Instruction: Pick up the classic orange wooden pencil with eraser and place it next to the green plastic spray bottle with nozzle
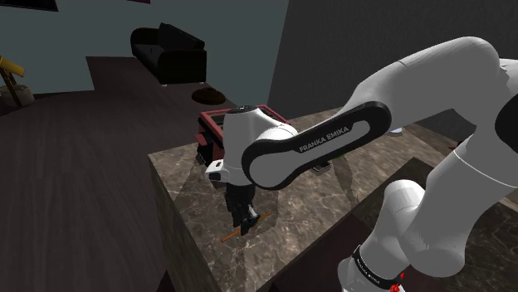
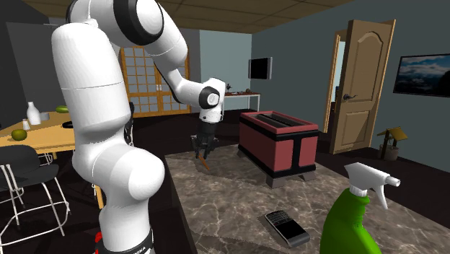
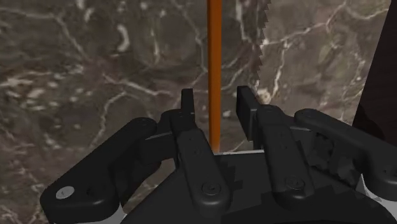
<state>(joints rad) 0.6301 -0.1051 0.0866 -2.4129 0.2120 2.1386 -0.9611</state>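
Ana: Any writing to read?

Ben: Just "FRANKA EMIKA" in white capitals along the dark band (image 1: 328,139) of the white arm (image 1: 440,91).

Ana: And the pencil?

Ben: The pencil (image 1: 261,217) is a thin, straight orange stick lying flat on the bench (image 1: 324,195), close to the edge at the shoulder view's left. There its long axis runs on a diagonal, from lower left to upper right. In the wrist view it runs straight away from the end effector (image 3: 216,103), down the gap between the fingers (image 3: 187,105). Which end carries the eraser I cannot tell.

Ana: Is it gripped?

Ben: No. The black fingers stand apart, one on each side of the pencil, with a strip of bench showing between each finger and the orange shaft.

Ana: Surfaces?

Ben: The bench top is dark brown stone with pale veins, like marble. The spray bottle (image 2: 346,227) is glossy green with a rounded body and a white trigger nozzle. It stands at the near end in the second exterior view, well apart from the pencil. Also on the bench are a boxy red case (image 2: 278,144) with black trim and a flat black handset (image 2: 286,226).
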